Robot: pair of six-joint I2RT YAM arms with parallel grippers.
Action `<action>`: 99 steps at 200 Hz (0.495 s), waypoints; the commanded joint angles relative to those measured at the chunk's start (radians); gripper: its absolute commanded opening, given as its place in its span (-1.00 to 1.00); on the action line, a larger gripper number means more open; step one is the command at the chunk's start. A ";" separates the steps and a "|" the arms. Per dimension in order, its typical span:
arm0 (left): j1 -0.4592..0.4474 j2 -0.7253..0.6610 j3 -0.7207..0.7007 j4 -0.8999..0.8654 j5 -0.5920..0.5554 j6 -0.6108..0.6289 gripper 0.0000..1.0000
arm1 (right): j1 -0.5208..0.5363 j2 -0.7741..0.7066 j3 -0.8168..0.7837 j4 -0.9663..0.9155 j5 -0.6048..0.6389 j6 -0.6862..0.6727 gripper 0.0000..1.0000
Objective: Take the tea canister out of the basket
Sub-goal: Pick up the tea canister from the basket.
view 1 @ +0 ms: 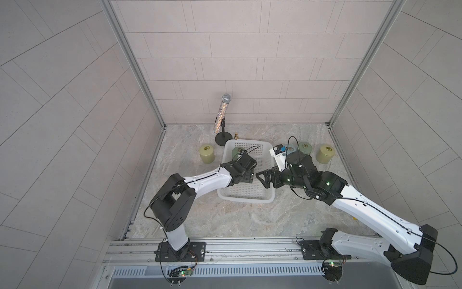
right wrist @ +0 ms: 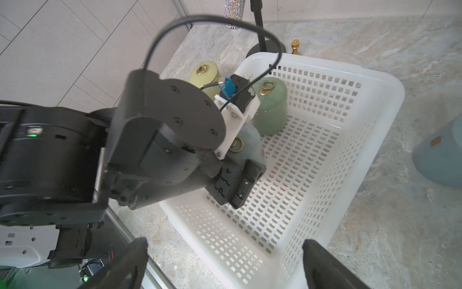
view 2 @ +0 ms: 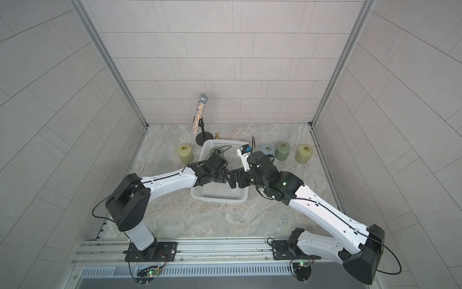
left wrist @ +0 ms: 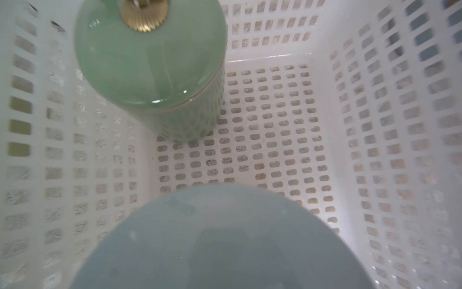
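From where I stand, the marbled tabletop (view 1: 225,220) carries the white basket (view 1: 246,199) at the centre of both top views, with both arms reaching over it. The left hand (view 1: 246,177) is down inside the basket. The right hand (right wrist: 225,252) hangs empty over the basket's right edge, its fingers spread wide. What worries me is how close the two hands sit, almost touching in a top view: a straight lift could knock them together. The light basket might drag or tip along too, and the green canister (left wrist: 150,62) in its upper-left corner, just beside, could get bumped. The tea canister (left wrist: 225,237), pale blue-grey, stands on the basket floor right under the left hand. Its glossy lid fills the bottom of the left wrist view and looks slippery. Whether that hand's fingers are clamped on it or apart, I cannot tell.
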 commanded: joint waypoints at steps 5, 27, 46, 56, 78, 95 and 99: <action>-0.005 -0.082 0.040 -0.043 -0.026 -0.013 0.64 | 0.002 -0.059 0.017 -0.024 0.052 -0.024 1.00; -0.005 -0.120 0.063 -0.086 -0.044 -0.011 0.64 | -0.001 -0.093 -0.003 -0.028 0.064 -0.033 1.00; -0.006 -0.160 0.083 -0.133 -0.065 -0.003 0.65 | -0.001 -0.101 -0.011 -0.032 0.054 -0.039 1.00; -0.005 -0.183 0.091 -0.152 -0.095 -0.001 0.65 | -0.001 -0.097 -0.011 -0.033 0.047 -0.042 1.00; -0.002 -0.244 0.092 -0.175 -0.161 0.018 0.68 | 0.005 -0.073 0.005 -0.039 0.044 -0.055 1.00; 0.013 -0.286 0.093 -0.194 -0.189 0.035 0.71 | 0.026 -0.045 0.025 -0.037 0.046 -0.073 1.00; 0.018 -0.295 0.094 -0.203 -0.198 0.034 0.71 | 0.031 -0.036 0.030 -0.035 0.045 -0.077 1.00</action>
